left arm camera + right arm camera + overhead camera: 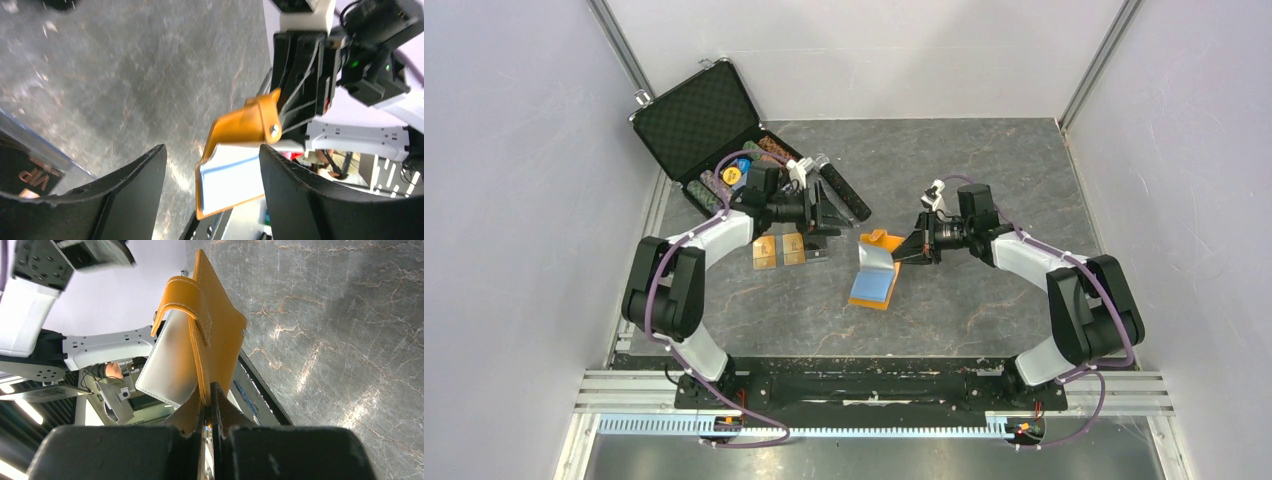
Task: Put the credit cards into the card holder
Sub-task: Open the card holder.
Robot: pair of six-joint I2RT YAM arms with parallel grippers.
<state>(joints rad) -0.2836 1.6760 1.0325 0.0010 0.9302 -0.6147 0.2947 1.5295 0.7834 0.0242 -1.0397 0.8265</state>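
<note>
Right gripper (209, 392) first: on my wrist feed its two fingers are pressed together on one orange edge of the card holder (215, 330), with nothing but the leather between the pads. The wallet stands out from the fingertips, folded open. Its strap curls over the far end and the pale lining faces away from the dark marbled table (984, 170).

From the overhead camera I see the holder out in the middle of the table with the light blue lining turned up. The far end is raised where the fingers pinch it. I cannot tell whether the near end rests on the surface.

Over on the other side, the left gripper (211, 150) has its fingers spread wide with nothing between them, and it looks straight at the open holder. It hangs right by the wallet, close to two gold-tan credit cards (780, 250) that lie flat and side by side on the table. A black card (35, 175) with copper "VIP" lettering sits at the lower left corner of the left wrist view, partly behind one finger.

Beyond the left arm an open black chip case (694, 120) stands in the far left corner, its foam lid up and poker chips (724, 180) in rows inside. A black tube (846, 193) lies just beside it.
</note>
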